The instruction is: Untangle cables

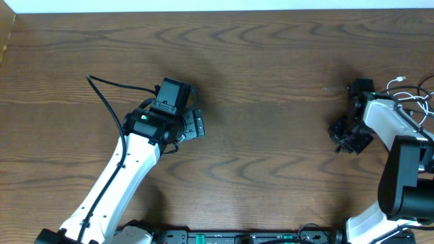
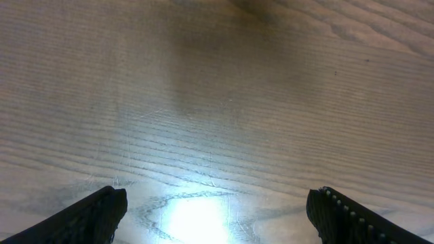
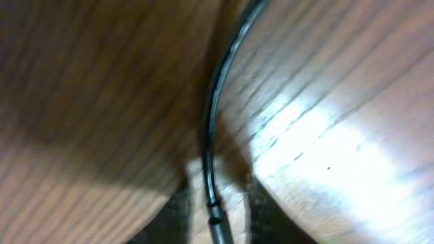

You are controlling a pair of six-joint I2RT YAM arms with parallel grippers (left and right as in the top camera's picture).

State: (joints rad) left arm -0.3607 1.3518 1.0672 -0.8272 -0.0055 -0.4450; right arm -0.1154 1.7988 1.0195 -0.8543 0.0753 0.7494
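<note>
In the right wrist view, a thin black cable (image 3: 210, 122) runs down the frame. Its plug end (image 3: 215, 227) sits between the fingers of my right gripper (image 3: 218, 203), which are drawn in close around it. In the overhead view my right gripper (image 1: 348, 139) is low over the table at the right. A white cable (image 1: 407, 95) and black cable loops (image 1: 426, 85) lie behind the right arm at the table's right edge, partly hidden. My left gripper (image 1: 195, 126) is open and empty over bare wood left of the middle. Its fingers (image 2: 215, 207) are wide apart.
The wooden table (image 1: 271, 81) spans the view. A thick black robot wire (image 1: 108, 102) loops out from the left arm. The arm bases stand along the front edge.
</note>
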